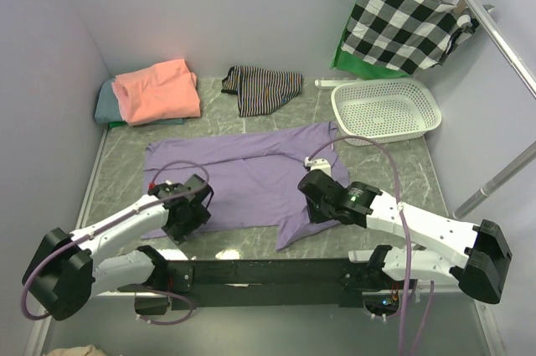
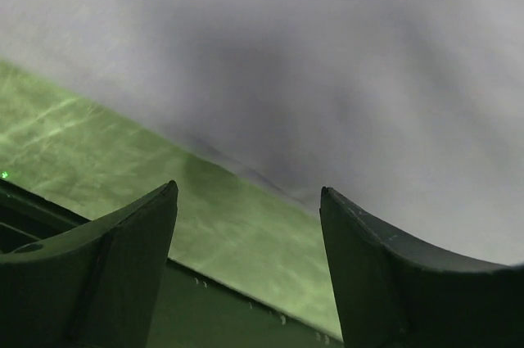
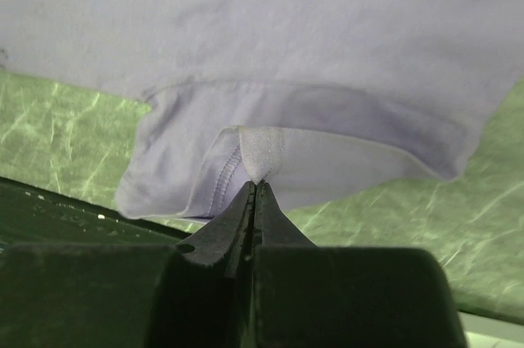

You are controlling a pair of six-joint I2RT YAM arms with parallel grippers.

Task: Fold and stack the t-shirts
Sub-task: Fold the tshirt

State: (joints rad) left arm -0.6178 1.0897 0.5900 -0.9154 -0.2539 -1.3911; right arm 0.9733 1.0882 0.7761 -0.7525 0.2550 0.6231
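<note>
The lavender t-shirt [image 1: 243, 173] lies spread flat in the middle of the table. My right gripper [image 1: 315, 208] is shut on a pinch of its fabric by the near right sleeve; in the right wrist view the closed tips [image 3: 256, 185] hold a small fold of the lavender t-shirt [image 3: 270, 45]. My left gripper [image 1: 186, 219] is at the shirt's near left edge, open and empty [image 2: 248, 201], with the lavender t-shirt [image 2: 344, 61] just beyond its fingers. The salmon-pink t-shirt [image 1: 157, 90] lies folded on the grey-teal t-shirt [image 1: 104, 105] at the back left.
A striped cloth [image 1: 261, 88] lies at the back centre. A white basket [image 1: 385, 110] stands at the back right. A black-and-white checked cloth [image 1: 406, 25] hangs on a wooden hanger above it. A metal rail [image 1: 502, 46] runs along the right side.
</note>
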